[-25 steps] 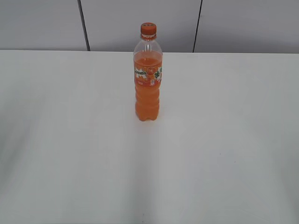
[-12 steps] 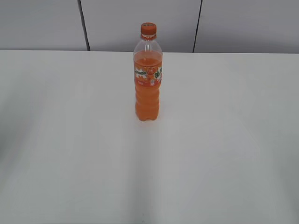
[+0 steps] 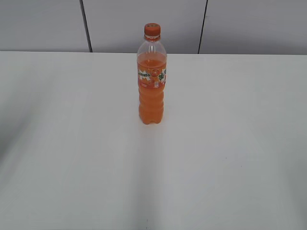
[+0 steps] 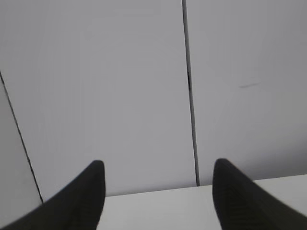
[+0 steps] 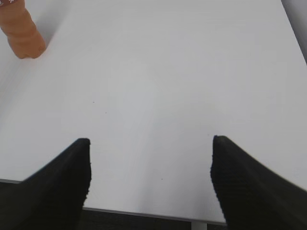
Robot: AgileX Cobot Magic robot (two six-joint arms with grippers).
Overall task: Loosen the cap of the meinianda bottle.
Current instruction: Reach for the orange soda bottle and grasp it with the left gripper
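We see the bottle (image 3: 152,76) upright toward the table's (image 3: 230,143) far edge, its cap (image 3: 152,30) on and untouched. Our left gripper (image 4: 158,191) and right gripper (image 5: 149,167) hang wide apart and empty, well clear, likely awaiting the approach.

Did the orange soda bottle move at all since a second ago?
No. The meinianda bottle stands at the same spot on the table, its cap still between the two dark wall seams behind it.
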